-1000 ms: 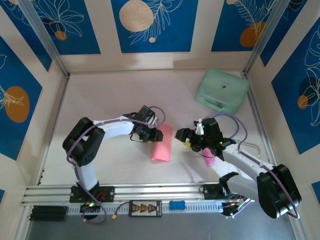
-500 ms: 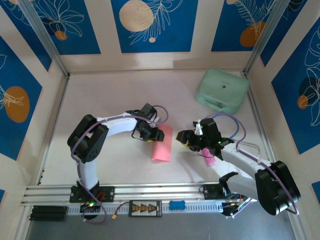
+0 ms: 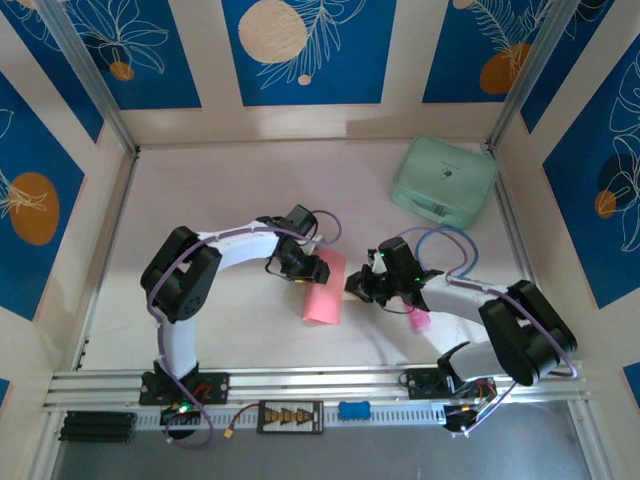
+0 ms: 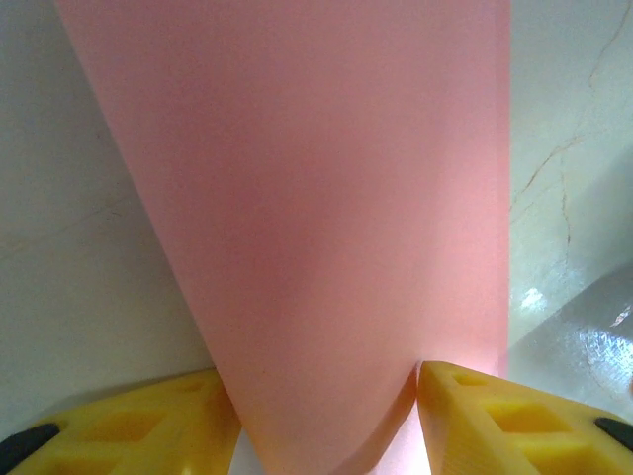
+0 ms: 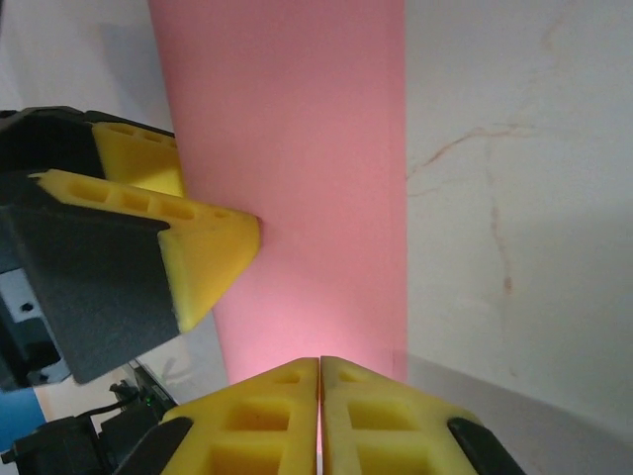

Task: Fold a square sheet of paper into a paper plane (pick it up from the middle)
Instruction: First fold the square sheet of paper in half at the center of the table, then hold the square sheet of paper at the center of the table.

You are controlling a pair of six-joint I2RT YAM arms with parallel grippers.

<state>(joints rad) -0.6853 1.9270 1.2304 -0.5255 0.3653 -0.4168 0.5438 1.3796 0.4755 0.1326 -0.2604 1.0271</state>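
Since the earlier frame the right arm has swung in toward the middle of the table (image 3: 220, 200), and the right gripper (image 3: 356, 285), which stood wide then, now has its yellow fingers pressed flat together at the right-hand long edge of the square sheet of paper (image 3: 325, 292). The sheet itself has not shifted. It lies near the table's centre as a narrow salmon-pink rectangle, apparently already folded in half. The left gripper (image 3: 305, 267) has barely moved. Its jaws are spread about halfway and one fingertip (image 5: 237, 230) rests on the opposite long edge, which looks like a way of pinning the paper so it cannot slide. With one edge held down, the closed right fingers probably serve as a blunt tool for pressing or running along a crease. Whether a layer of paper is caught between them cannot be told from the wrist view. The mint-green case (image 3: 445, 180) sits well apart at the far right, out of the working area. A small bright-pink stick (image 3: 419, 318) lies just beside the right forearm. The fold looks to be at an early stage, with no pointed nose formed yet.
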